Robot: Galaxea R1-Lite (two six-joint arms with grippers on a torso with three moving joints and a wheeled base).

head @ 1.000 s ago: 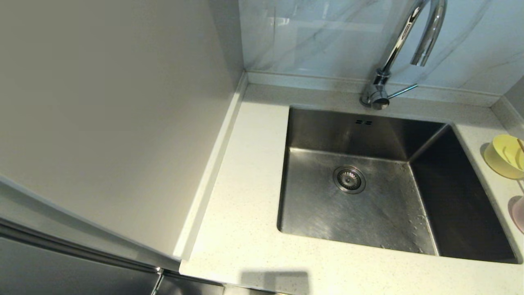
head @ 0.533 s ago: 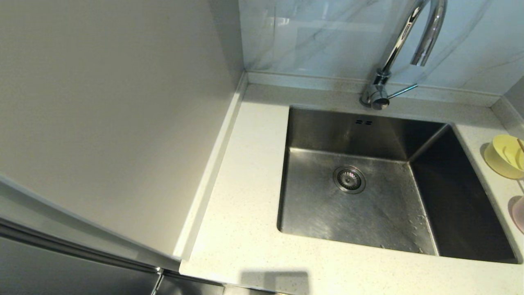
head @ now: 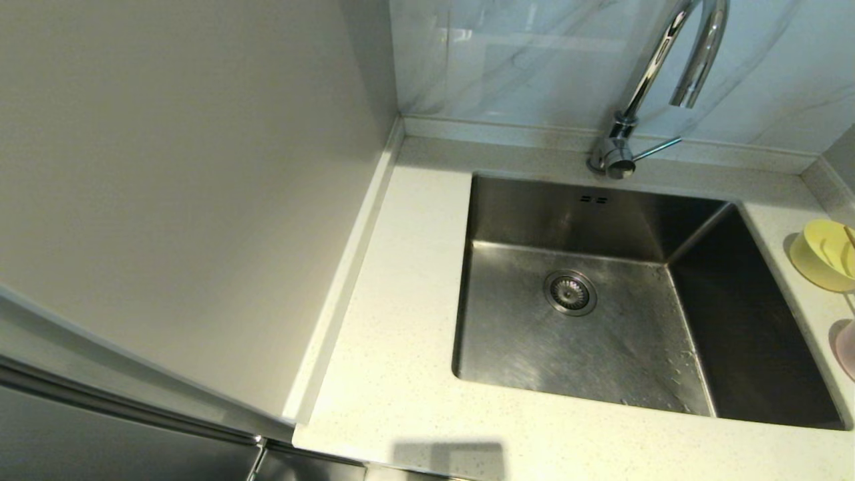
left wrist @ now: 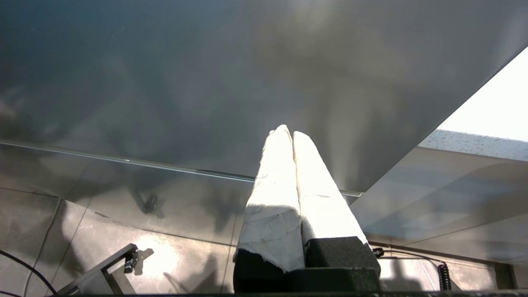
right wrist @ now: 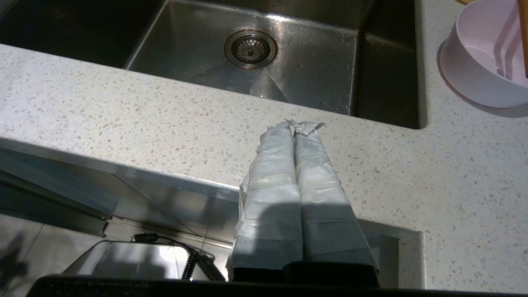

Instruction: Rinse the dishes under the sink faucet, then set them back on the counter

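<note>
Nothing has moved since the earlier frame. Your right tool [right wrist: 293, 128] hangs low in front of the desk [head: 401, 334], before the sink [head: 581, 214], its wrapped fingers pressed together on nothing. Your left tool [left wrist: 288, 134] is parked below the desk by a grey cabinet panel [left wrist: 206, 82], fingers likewise closed and empty. Right of the sink, the yellow bowl [head: 825, 257] and the pink dish [right wrist: 482, 62] stand on the desk, with chopsticks [right wrist: 523, 33] in the dish. The faucet [head: 641, 87] rises behind the sink.
</note>
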